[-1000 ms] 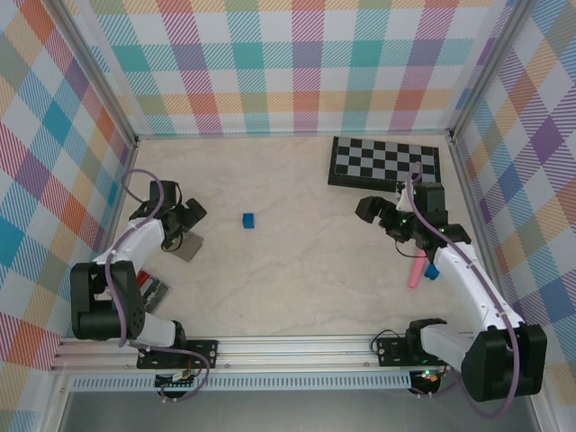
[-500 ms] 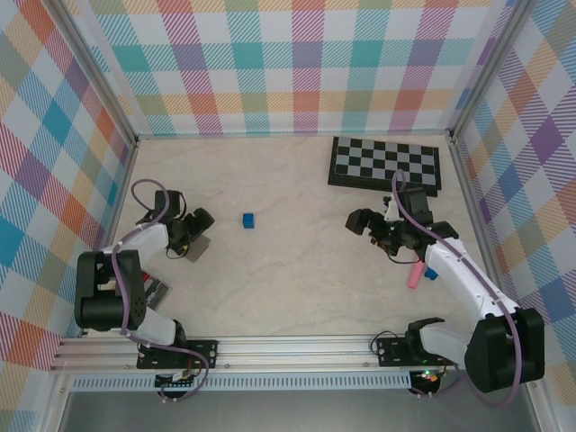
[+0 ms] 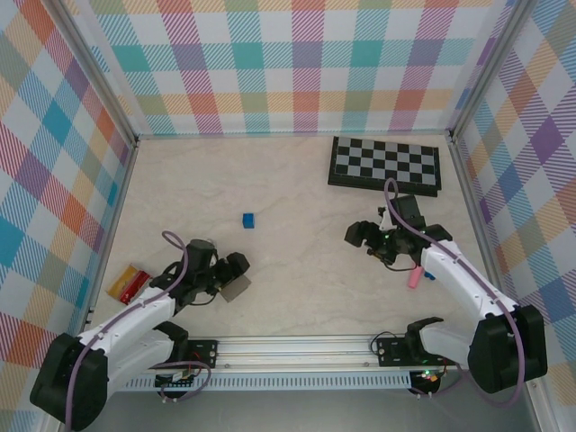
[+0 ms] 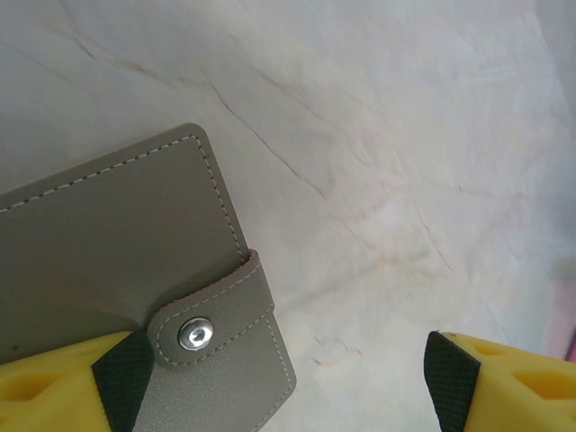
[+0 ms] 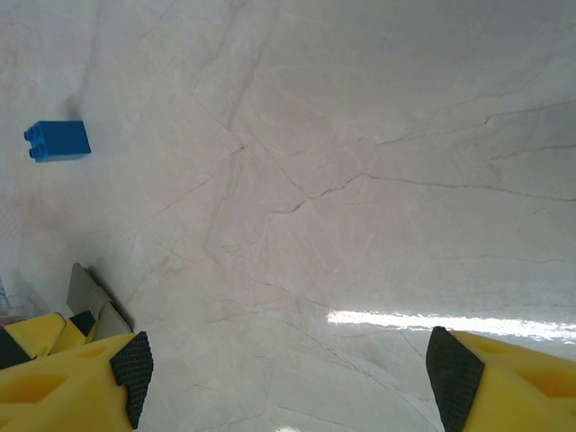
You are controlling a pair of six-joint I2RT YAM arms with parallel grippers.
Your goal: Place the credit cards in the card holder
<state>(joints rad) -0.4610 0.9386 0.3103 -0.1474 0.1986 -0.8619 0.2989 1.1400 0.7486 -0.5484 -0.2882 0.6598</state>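
Near the front edge of the table [image 3: 297, 270], left of centre: the grey card holder [image 4: 99, 243], lying flat with its strap snapped shut (nothing of its inside shows). Left gripper [image 4: 288, 382]: jaws apart, one fingertip [image 4: 54, 387] overlapping the holder's edge and the other over bare table, so the strap corner sits between them, unclamped. Credit cards [image 3: 129, 283]: a red and yellow cluster near the left wall, well apart from the holder. Right gripper [image 5: 292, 373]: jaws apart over bare table, with a blue block [image 5: 58, 141] off to one side.
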